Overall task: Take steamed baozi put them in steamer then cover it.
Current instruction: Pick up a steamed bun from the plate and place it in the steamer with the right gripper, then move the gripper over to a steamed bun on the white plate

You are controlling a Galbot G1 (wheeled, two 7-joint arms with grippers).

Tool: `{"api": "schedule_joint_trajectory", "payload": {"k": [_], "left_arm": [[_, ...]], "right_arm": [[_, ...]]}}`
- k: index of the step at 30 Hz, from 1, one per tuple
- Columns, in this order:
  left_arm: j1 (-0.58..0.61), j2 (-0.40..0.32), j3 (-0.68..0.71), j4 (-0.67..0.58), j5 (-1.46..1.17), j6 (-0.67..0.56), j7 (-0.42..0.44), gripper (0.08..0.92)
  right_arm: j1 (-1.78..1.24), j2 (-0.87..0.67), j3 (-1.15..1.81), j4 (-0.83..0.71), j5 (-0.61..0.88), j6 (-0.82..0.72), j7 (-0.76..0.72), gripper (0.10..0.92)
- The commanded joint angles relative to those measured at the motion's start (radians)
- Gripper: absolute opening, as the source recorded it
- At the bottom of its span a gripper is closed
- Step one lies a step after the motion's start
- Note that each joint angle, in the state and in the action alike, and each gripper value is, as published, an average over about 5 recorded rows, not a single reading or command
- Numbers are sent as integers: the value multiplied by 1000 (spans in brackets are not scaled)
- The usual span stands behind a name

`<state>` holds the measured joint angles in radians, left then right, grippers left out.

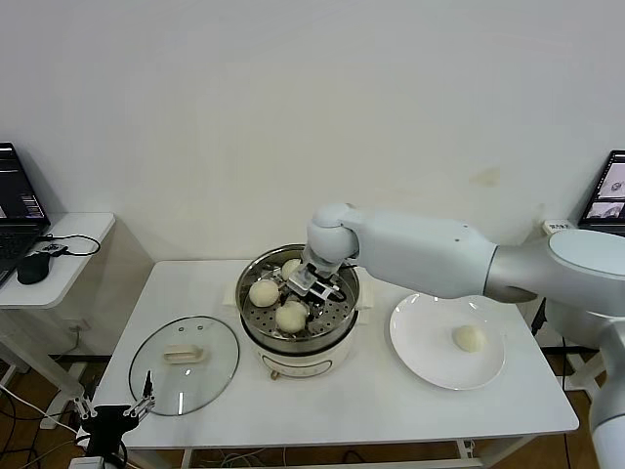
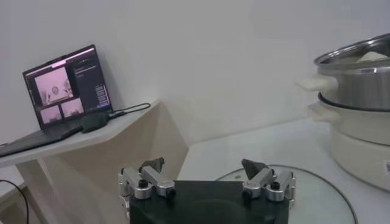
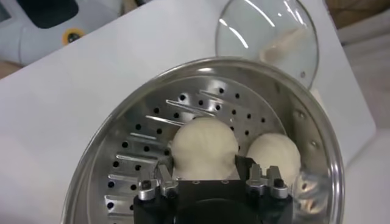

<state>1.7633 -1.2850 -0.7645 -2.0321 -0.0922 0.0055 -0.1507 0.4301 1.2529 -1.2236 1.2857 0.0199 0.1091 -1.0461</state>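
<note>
The steel steamer (image 1: 344,322) stands mid-table on its cream base. Three baozi are in its perforated tray (image 3: 140,143): one at the left (image 1: 263,291), one at the back (image 1: 291,266) and one at the front (image 1: 292,316). My right gripper (image 1: 314,288) reaches down into the pot. In the right wrist view it (image 3: 204,165) is open at a baozi (image 3: 204,143) low over the tray, with another baozi (image 3: 274,155) beside it. A fourth baozi (image 1: 470,338) lies on the white plate (image 1: 420,342). The glass cover (image 1: 185,363) lies flat on the table to the left. My left gripper (image 1: 145,401) is parked open by the cover.
A side table with a laptop (image 2: 64,91) and a mouse (image 1: 32,267) stands at the far left. The left wrist view shows the steamer's side (image 2: 359,91) and the cover's rim (image 2: 329,182) just ahead of my left gripper (image 2: 203,164). Another laptop (image 1: 607,191) is at the far right.
</note>
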Motion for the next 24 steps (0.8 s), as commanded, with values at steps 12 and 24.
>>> {"api": "schedule_joint_trajectory", "payload": {"k": [12, 24], "left_arm": [[-2, 10, -6, -3, 0, 1, 1, 823], [-6, 36, -7, -10, 2, 11, 7, 823]], "right_arm": [[72, -137, 82, 54, 15, -177, 29, 823], [49, -459, 182, 209, 62, -478, -22, 823]]}}
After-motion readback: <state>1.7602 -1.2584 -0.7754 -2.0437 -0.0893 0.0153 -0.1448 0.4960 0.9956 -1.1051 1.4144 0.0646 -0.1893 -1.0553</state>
